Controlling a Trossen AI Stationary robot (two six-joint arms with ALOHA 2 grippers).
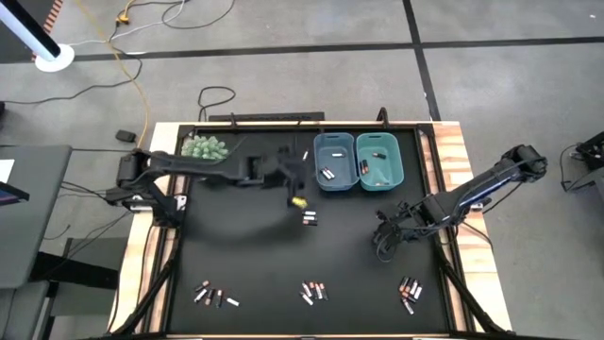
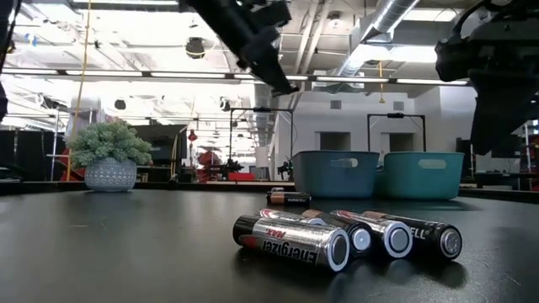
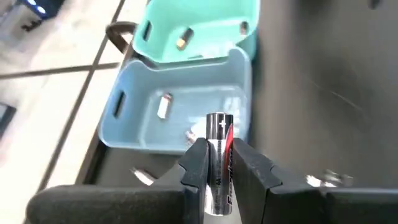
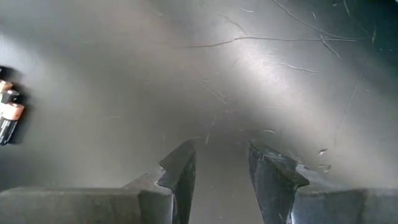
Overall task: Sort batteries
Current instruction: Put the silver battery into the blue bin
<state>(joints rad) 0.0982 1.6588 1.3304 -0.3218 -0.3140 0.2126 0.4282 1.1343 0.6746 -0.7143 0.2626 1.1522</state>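
My left gripper (image 3: 217, 148) (image 1: 300, 185) hangs above the table just left of the light-blue bin (image 3: 180, 109) (image 1: 334, 161) and is shut on a silvery battery with a red stripe. This bin holds a few batteries (image 3: 163, 106); the teal bin (image 1: 379, 161) beside it holds others (image 3: 181, 41). One battery (image 1: 309, 218) (image 2: 288, 199) lies alone on the mat. Three groups of batteries (image 1: 215, 297) (image 1: 313, 291) (image 1: 409, 291) lie near the near edge, the middle group (image 2: 295, 240) close in the low view. My right gripper (image 4: 221, 155) (image 1: 385, 242) is open over bare mat. My left gripper pinches the battery's body (image 3: 219, 163) between its two fingers, with the battery lying along the fingers. Its plus end (image 3: 217, 121) sticks out past the fingertips toward the light-blue bin. The fingers slant down from the table's left. The battery is lifted clear of the table.
A small potted plant (image 1: 205, 146) (image 2: 109, 156) stands at the mat's far left corner. A small yellow object (image 1: 299, 201) shows below my left gripper. Some dark batteries with copper ends (image 4: 9, 115) lie near my right gripper. The black mat's middle (image 1: 255, 246) holds a few batteries.
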